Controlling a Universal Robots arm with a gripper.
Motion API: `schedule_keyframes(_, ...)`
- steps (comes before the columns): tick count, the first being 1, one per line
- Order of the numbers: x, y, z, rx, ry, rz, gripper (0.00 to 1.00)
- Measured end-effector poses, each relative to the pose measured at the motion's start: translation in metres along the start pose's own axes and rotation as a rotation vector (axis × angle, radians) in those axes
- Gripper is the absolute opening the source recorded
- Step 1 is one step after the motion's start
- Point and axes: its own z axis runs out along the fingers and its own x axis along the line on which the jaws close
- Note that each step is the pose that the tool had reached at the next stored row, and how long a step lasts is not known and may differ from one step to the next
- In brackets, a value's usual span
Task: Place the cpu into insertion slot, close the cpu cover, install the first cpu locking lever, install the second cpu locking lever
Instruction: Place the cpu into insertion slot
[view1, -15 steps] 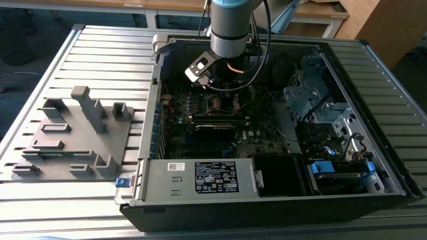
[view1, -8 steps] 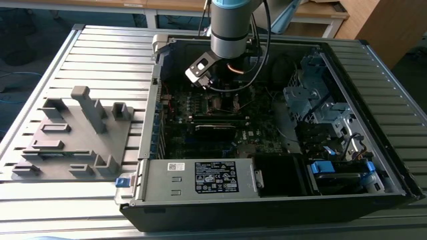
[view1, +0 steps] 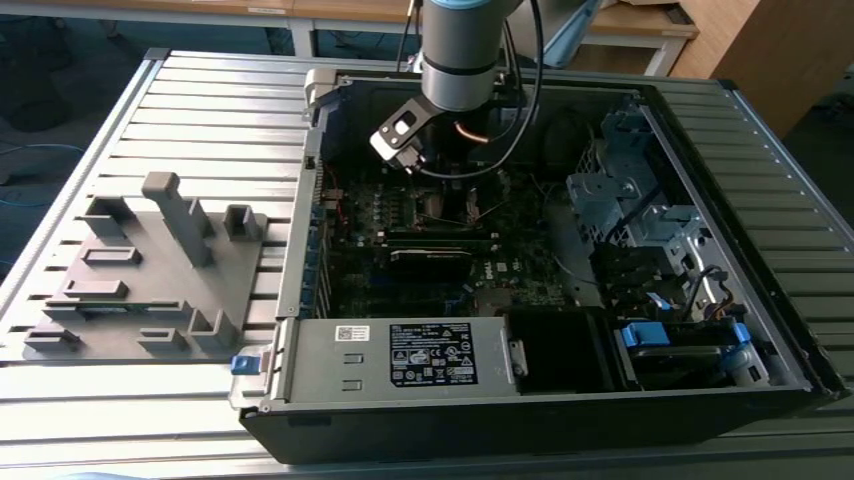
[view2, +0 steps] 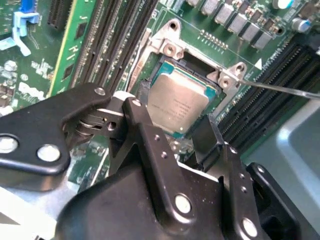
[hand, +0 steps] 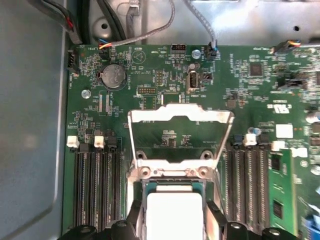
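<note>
My hand (view2: 176, 111): working low inside the open computer case (view1: 310, 95), its two black fingers (view2: 150, 145) part open at two opposite sides of the cpu; in the first wrist view they are bracketing its bright top in the same way

The cpu: lying flat and square within the insertion slot (view2: 196, 61), silver top facing up, with a strip of dark recess showing past one edge

The cpu cover (hand: 150, 117): standing raised on its hinge just beside the slot, green board showing through its window; not yet lowered

Thin metal rod (view2: 280, 87): reaching away from a corner of the slot's silver rim, passing over black memory slots

Long black memory slots (hand: 95, 190): lying in banks on both sides of the insertion slot, a green memory stick (hand: 280, 195) sitting near one bank

Motherboard (hand: 260, 100): carrying a round coin cell (hand: 112, 76) well apart from the slot

My arm (view1: 461, 50): hanging down into the case from above

Desk (view1: 200, 100): slatted metal, bearing the case and, at the exterior view's left, a grey fixture plate (view1: 147, 270) with upright blocks
</note>
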Motion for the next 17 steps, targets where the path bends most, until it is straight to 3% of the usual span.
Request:
schedule_keyframes(3,-0.0001,0.0004,-0.0063,0.0000,0.0000,0.000,0.61)
schedule_keyframes(12,-0.0001,0.0004,-0.0071,0.0000,0.0001,0.000,0.60)
schedule_keyframes(13,-0.0001,0.0004,-0.0072,0.0000,0.0001,0.000,0.53)
schedule_keyframes(14,-0.0001,0.0004,-0.0072,-0.0001,0.0001,0.000,0.53)
schedule_keyframes(17,-0.0001,0.0004,-0.0074,-0.0001,0.0001,0.000,0.35)
